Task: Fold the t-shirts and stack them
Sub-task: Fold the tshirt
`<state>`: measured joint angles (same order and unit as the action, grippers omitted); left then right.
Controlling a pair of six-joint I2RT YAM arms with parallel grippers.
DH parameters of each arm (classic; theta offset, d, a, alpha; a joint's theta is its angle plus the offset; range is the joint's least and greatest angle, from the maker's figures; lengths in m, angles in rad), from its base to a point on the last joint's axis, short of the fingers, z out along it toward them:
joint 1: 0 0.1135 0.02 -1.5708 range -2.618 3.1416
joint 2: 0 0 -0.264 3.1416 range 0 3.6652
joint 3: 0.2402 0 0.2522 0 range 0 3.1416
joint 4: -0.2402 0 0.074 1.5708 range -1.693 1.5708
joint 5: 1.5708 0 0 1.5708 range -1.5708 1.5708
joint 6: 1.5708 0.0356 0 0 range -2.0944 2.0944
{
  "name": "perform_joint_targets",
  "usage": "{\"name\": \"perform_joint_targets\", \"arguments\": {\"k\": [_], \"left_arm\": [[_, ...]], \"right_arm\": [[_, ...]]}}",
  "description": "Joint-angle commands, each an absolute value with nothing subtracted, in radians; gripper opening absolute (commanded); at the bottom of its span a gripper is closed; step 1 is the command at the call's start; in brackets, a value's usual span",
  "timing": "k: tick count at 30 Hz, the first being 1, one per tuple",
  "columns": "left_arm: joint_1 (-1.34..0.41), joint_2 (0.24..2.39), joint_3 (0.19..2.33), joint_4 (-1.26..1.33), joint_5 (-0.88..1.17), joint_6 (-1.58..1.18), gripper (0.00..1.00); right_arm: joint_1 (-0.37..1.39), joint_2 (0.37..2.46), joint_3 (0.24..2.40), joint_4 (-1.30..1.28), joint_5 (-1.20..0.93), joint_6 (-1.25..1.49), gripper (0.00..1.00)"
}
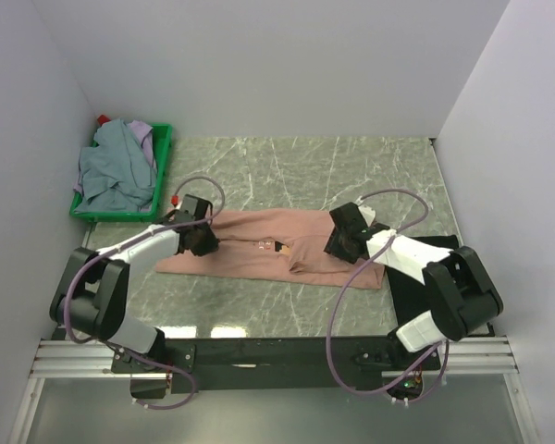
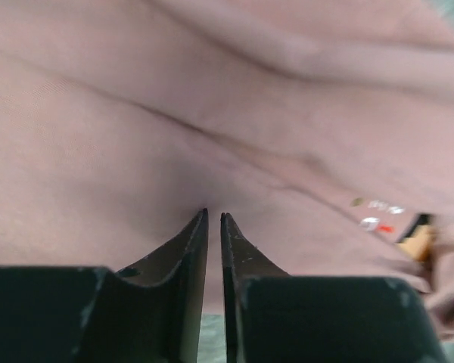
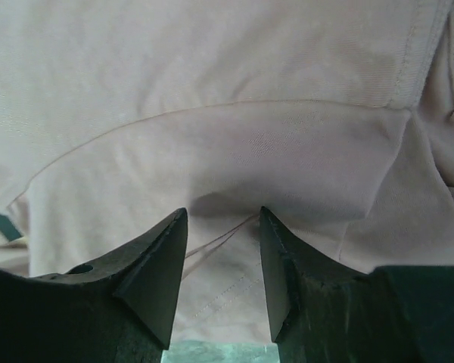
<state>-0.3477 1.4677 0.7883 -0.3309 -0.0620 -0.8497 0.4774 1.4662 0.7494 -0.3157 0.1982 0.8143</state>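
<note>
Spanning mid-frame in top view, salmon-pink cloth t-shirt (image 1: 259,257), an arm at each end for folding.
Left wrist: left gripper (image 2: 213,215), fingers (image 2: 191,246) almost pressed together, over flat cloth, nipping nothing.
Right wrist: right gripper (image 3: 223,219), fingers (image 3: 157,261) spread, straddling a seam.

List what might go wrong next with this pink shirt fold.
1. The left hand pinches the salmon-pink t-shirt only at its very tips; the cloth may slip out on lifting.
2. The right hand stands open over a fold; closing may catch one layer only, skewing the fold.
3. The black t-shirt lies partly under the right arm, which might drag it.
</note>
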Motion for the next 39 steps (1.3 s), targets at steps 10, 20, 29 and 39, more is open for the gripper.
{"name": "perform_joint_targets", "arguments": {"k": [10,20,29,39], "left_arm": [[-0.479,1.551,0.742,-0.322,-0.086,-0.813,0.17],[-0.650,1.577,0.687,-0.241,-0.008,-0.946,0.16],[-0.887,1.640,0.729,-0.138,0.026,-1.114,0.16],[-0.907,1.706,0.933,-0.098,0.068,-1.020,0.29]], "right_arm": [[0.462,1.687,0.977,-0.374,0.190,0.784,0.50],[0.394,1.951,1.366,-0.541,0.201,0.615,0.50],[0.311,2.203,1.747,-0.669,0.149,0.497,0.51],[0.272,2.336,2.155,-0.745,0.067,0.437,0.59]]}}
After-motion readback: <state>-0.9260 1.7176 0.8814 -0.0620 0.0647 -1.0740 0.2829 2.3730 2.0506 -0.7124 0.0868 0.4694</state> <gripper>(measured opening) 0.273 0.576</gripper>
